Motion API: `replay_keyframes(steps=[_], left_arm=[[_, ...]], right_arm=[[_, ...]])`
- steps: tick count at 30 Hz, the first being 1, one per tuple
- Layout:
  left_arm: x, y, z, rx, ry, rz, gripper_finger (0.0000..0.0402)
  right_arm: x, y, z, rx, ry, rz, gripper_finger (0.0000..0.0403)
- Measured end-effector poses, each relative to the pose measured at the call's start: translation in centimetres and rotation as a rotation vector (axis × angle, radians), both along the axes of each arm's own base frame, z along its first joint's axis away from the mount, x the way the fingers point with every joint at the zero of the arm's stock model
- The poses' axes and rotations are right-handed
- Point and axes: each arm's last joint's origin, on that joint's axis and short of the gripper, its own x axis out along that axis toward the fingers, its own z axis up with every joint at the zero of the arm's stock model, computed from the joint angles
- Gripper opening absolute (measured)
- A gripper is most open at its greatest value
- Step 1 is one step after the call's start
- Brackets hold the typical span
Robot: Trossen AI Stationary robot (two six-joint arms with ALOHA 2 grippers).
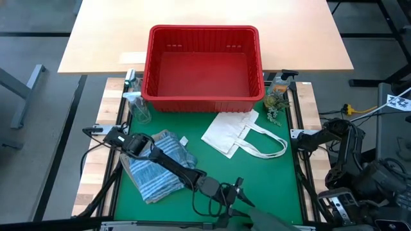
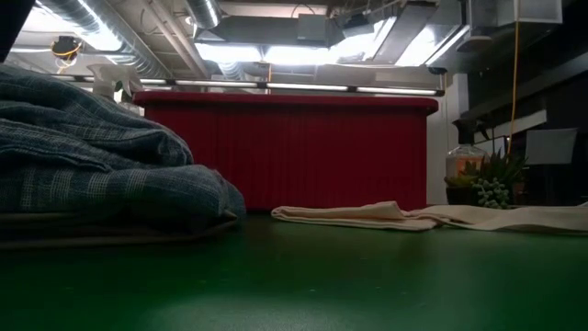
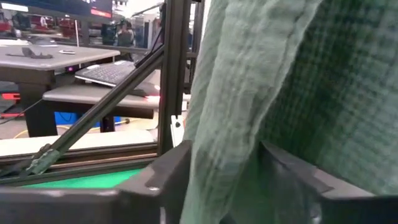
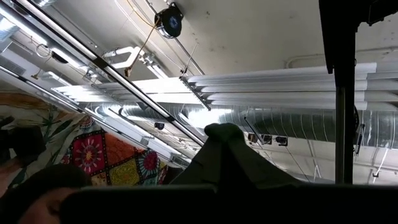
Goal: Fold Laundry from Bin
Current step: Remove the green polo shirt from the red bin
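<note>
**Laundry half sorted, dark green piece at the left gripper**

Spray bottle [image 1: 136,102] at centre left of the high view, just beside the bin's left corner. Below it, left arm [image 1: 160,157] slanting from centre left down toward bottom centre, crossing over the blue-white striped shirt [image 1: 154,172]. Shirt folded into a thick bundle on the green mat [image 1: 212,167], lower left of the high view; bulking large at the left of the low view [image 2: 101,156].

Red bin [image 1: 204,102] at top centre, well apart from the shirt; in the low view a red ribbed wall [image 2: 285,152] across the middle.

Left gripper [image 1: 239,191] at bottom centre, fingers [image 3: 163,180] spread apart, dark green garment [image 3: 261,81] hanging down between them and filling the right half of the left wrist view. Same garment at the bottom edge of the high view [image 1: 270,219], just right of the gripper.

White tote bag [image 1: 237,133] flat on the mat right of centre, handles looping right; a low pale strip at the right of the low view [image 2: 413,216]. Small plant [image 1: 276,106] by the bin's right corner.

Right arm [image 1: 343,144] parked at the far right, off the mat; right gripper [image 4: 225,143] aimed up at the ceiling, fingers closed together, holding the dark green garment.
</note>
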Motion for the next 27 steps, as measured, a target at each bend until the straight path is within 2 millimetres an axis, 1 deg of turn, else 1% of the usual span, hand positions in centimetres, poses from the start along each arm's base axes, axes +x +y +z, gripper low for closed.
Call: replay_keyframes(steps=[4, 8, 9, 10, 14, 18, 22, 27], left_arm=[[0.1, 0.1, 0.0, 0.000, 0.003, 0.010, 0.0119], [0.0, 0.1, -0.1, 0.003, 0.006, 0.009, 0.0034], [0.0, 0.1, 0.0, 0.003, 0.006, 0.009, 0.0018], [0.0, 0.1, 0.2, 0.004, 0.009, 0.013, 0.0010], [-0.4, -0.1, 1.2, 0.022, 0.045, 0.046, 0.0005], [-1.6, -0.4, 3.2, 0.080, 0.142, 0.086, 0.0003], [-3.5, -0.9, 5.6, 0.203, 0.215, 0.155, 0.0002], [-6.7, -1.4, 9.4, 0.305, 0.256, 0.218, 0.0002]], right_arm=[[0.0, 0.0, 0.0, 0.001, 0.001, 0.001, 0.0007], [0.0, 0.0, 0.0, 0.020, 0.022, 0.032, 0.0007], [-0.1, 0.0, 0.0, 0.032, 0.034, 0.050, 0.0007], [-0.1, 0.0, 0.0, 0.043, 0.045, 0.067, 0.0007], [-0.1, 0.0, 0.0, 0.081, 0.084, 0.124, 0.0007], [-1.1, 0.6, 0.1, 0.091, 0.096, 0.172, 0.0007], [-2.5, 1.3, 0.2, 0.089, 0.100, 0.156, 0.0007], [-4.3, 2.3, 0.0, 0.080, 0.140, 0.032, 0.0007]])
